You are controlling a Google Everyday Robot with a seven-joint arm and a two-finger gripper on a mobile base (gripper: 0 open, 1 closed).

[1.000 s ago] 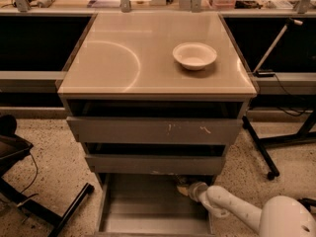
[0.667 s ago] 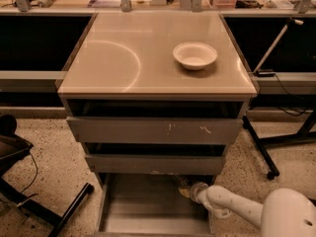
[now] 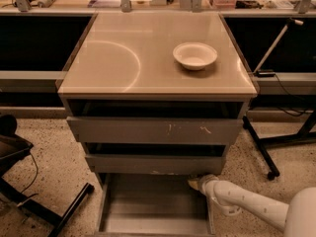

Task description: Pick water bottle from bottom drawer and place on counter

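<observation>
Now, gripper: pale tip at the back right of the bottom drawer; its grip cannot be told.
arm: white, round, smooth.
bottle: hidden, cannot tell where.
bottom drawer: flat grey metal tray, pulled out.
counter: shiny tan top, faint curved mark.
bowl: white, round, on the counter.

**Where Things Sit**

The bowl sits on the counter, right of the middle. Under the counter are two drawers. The bottom drawer sticks out below them, low in the frame. The gripper is at its back right corner.
</observation>
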